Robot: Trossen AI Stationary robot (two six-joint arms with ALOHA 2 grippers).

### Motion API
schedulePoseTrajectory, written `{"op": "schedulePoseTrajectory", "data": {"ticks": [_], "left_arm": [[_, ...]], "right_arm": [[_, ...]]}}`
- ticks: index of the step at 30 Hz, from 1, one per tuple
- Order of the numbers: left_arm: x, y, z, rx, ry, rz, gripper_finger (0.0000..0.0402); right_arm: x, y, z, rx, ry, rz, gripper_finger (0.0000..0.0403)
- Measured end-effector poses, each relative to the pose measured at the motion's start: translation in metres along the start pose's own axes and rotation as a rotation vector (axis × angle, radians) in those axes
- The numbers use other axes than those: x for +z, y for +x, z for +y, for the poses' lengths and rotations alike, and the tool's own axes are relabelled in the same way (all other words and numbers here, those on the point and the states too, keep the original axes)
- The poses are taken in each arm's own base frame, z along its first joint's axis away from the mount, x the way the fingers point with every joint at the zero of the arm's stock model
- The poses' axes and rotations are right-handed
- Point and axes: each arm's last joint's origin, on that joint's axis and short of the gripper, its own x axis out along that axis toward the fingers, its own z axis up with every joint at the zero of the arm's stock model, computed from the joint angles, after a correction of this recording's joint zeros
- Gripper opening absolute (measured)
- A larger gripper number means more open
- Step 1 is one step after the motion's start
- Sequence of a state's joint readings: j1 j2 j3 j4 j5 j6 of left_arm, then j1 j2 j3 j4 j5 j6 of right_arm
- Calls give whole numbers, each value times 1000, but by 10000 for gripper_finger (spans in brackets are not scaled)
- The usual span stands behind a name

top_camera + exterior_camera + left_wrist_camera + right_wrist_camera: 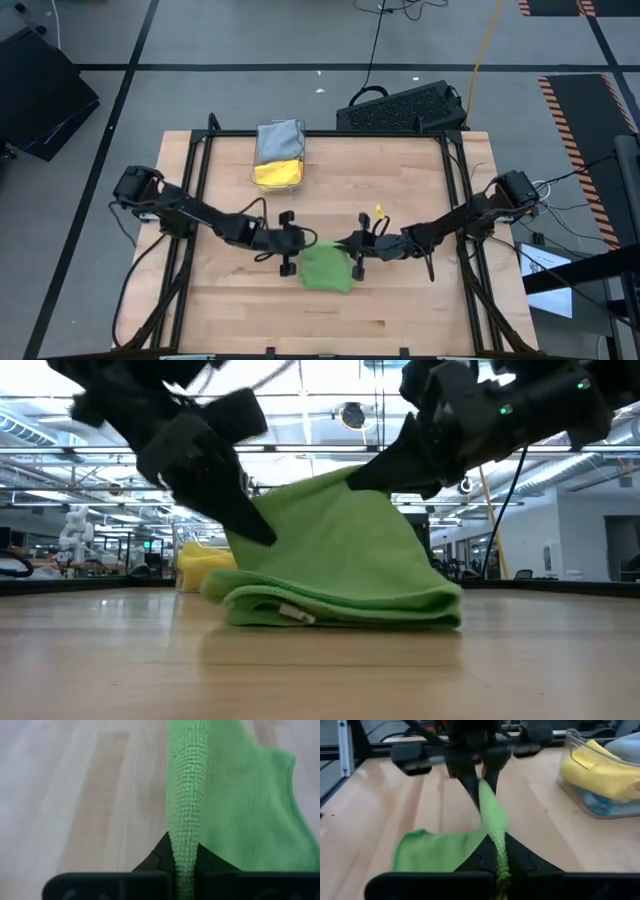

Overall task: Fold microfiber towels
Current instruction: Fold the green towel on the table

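Observation:
A bright green microfiber towel (325, 268) lies near the middle of the table. Its folded lower part (340, 608) rests on the wood and its upper edge is raised. My left gripper (308, 243) is shut on that edge at the towel's left end, and my right gripper (345, 243) is shut on it at the right end. The two grippers face each other, close together. A white tag (297, 615) shows at the towel's near fold. My left gripper pinches the towel's raised edge (183, 855) between its two fingers, coming slanting down from the table's left. The cloth runs on from the fingers as a narrow bunched ridge; how many layers, I cannot tell. The rest hangs down onto the table. My right gripper pinches the same raised edge at its other end (500, 851) between its two fingers, coming nearly level from the table's right. The edge runs as a tight ridge (491, 812) across to my left gripper's fingers (470, 782). The cloth below it hangs to the table.
A clear plastic bin (278, 158) at the far side of the table holds a grey towel (280, 138) and a yellow one (277, 173). A small yellow item (379, 211) is fixed on my right gripper's cable. A black keyboard-like object (400, 108) sits past the far edge.

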State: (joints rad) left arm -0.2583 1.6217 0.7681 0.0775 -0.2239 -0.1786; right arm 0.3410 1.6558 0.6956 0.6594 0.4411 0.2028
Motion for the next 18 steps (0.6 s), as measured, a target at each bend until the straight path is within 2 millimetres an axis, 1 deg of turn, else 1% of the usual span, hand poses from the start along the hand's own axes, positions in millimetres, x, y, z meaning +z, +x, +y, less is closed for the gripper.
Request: {"op": "schedulePoseTrajectory", "data": {"ticks": [4,8,11,15,18], "left_arm": [[-1,-6,-20,35,10,-48,18],[0,-15,-46,21,49,-135,7],[-2,-22,-61,48,79,-182,11],[-3,-26,-71,35,80,-209,16],[-5,-23,-73,32,86,-210,7]], "right_arm": [[-2,-5,11,34,-52,2,4],[-6,-11,24,43,-115,-5,4],[-7,-17,34,44,-157,-17,4],[-11,-22,44,74,-166,-17,4],[-19,-20,45,29,-154,-3,4]]}}
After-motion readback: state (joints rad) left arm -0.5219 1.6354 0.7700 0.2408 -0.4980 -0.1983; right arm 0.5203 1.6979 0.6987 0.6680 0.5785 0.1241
